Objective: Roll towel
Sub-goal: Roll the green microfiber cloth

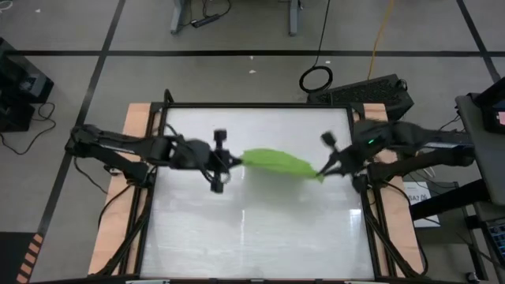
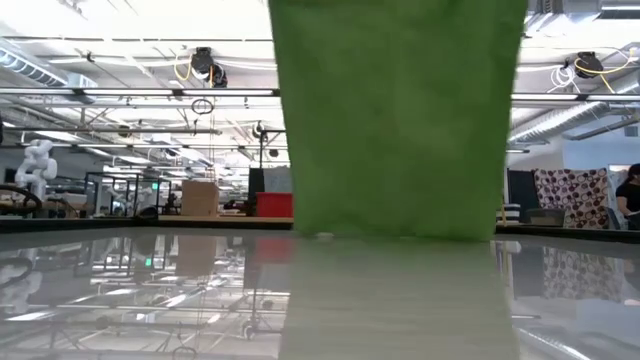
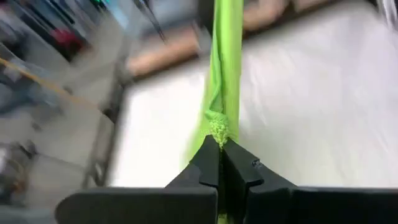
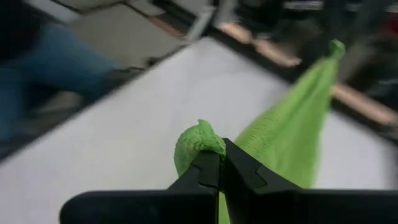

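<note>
The lime-green towel (image 1: 278, 162) hangs stretched between my two grippers above the table's middle. In the low view it hangs as a broad sheet (image 2: 398, 120) whose lower edge is close to the table top; whether it touches, I cannot tell. My left gripper (image 1: 234, 162) is shut on the towel's left end. My right gripper (image 1: 321, 173) is shut on its right end. The towel also shows in the left wrist view (image 3: 225, 74) and the right wrist view (image 4: 292, 124). My left gripper pinches the towel's bunched left corner (image 3: 218, 132) between its two fingers, coming level from the table's left. The towel runs away from the fingers, drawn fairly taut. My right gripper pinches the towel's bunched right corner (image 4: 198, 142) between its two fingers, coming level from the table's right. The towel runs from the fingers toward the other arm, hanging below.
The white table top (image 1: 252, 229) has raised wooden side rails (image 1: 118, 205). A black keyboard-like box (image 1: 371, 91) and a cable coil (image 1: 316, 78) lie on the floor beyond the far edge. A person shows far off at the right of the low view (image 2: 630, 195).
</note>
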You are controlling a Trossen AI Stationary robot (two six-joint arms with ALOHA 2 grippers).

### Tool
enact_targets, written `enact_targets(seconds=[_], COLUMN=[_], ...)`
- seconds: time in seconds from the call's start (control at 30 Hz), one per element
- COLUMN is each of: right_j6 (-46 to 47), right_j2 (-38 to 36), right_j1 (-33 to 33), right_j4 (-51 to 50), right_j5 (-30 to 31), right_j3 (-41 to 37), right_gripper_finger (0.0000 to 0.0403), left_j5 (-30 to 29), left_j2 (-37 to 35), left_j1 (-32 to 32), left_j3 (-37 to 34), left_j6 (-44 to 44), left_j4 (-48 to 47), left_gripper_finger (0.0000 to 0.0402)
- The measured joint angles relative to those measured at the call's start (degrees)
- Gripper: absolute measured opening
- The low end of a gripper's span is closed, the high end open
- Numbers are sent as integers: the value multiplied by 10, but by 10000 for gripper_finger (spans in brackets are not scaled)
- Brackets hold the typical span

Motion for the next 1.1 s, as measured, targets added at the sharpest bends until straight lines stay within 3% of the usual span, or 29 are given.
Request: enact_targets(seconds=[0.13,0.37,0.7,0.9,1.1], right_j6=[53,139,172,177,167], right_j2=[30,119,300,393,425], right_j1=[46,124,201,221,242], right_j4=[92,382,644,640,563], right_j5=[-23,-23,-25,3,49], right_j3=[-112,-276,-304,-264,-220], right_gripper_finger=[0,0,0,12,106], left_j5=[2,19,30,0,-28], left_j2=[35,121,235,244,243], left_j1=[-23,-47,-122,-153,-148], left_j3=[-32,-72,-87,-87,-87], left_j6=[-35,-100,-164,-177,-159], left_j4=[-6,-8,14,37,127], left_gripper_finger=[2,20,114,142,151])
